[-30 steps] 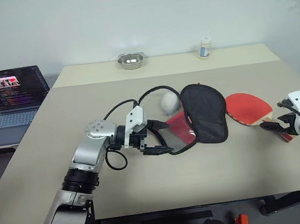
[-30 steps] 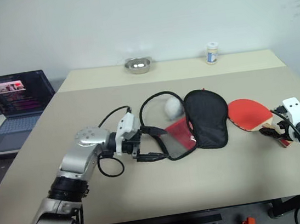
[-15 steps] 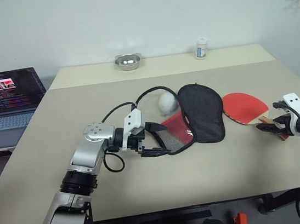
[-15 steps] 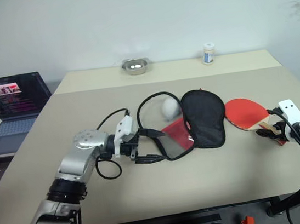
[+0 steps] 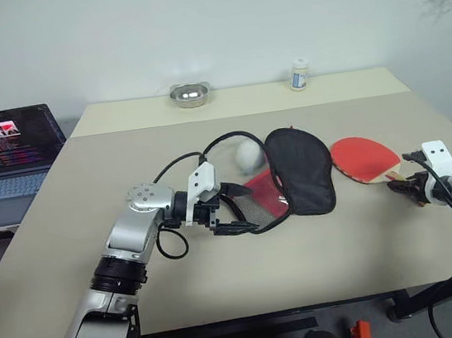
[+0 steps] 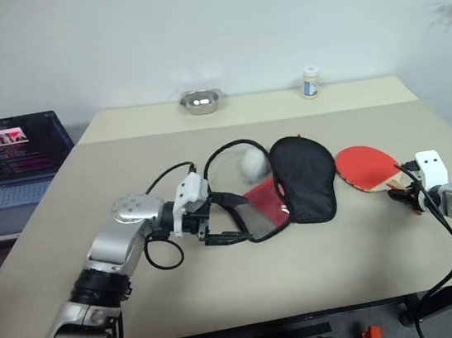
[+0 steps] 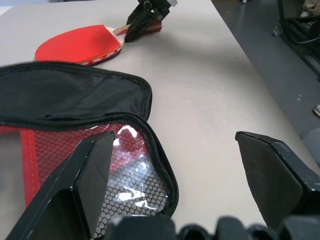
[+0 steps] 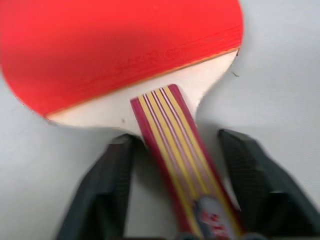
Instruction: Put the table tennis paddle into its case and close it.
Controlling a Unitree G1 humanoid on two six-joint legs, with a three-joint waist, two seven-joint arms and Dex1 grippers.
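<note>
Table tennis paddle: flat on the worktop near its right edge, red face up, striped handle pointing toward that edge; just right of the case, apart from it.
Case: lying open at mid-worktop, black flap folded back to the right, red inner panel with black mesh to its left, zip edge curling round the near end.
Right gripper: at the paddle's handle, one black finger on each side of it; in the right wrist view narrow gaps show between fingers and wood, so a firm clamp cannot be told.
Left gripper: spread wide at the case's near left end, one finger over the mesh panel, the other over bare worktop; grasping nothing.
White ball: on the worktop, just behind the case's red panel.
Metal bowl: at the far edge, left of centre.
Small white bottle: at the far edge, right of centre.
Laptop: open on a separate surface, beyond the worktop's left edge.
</note>
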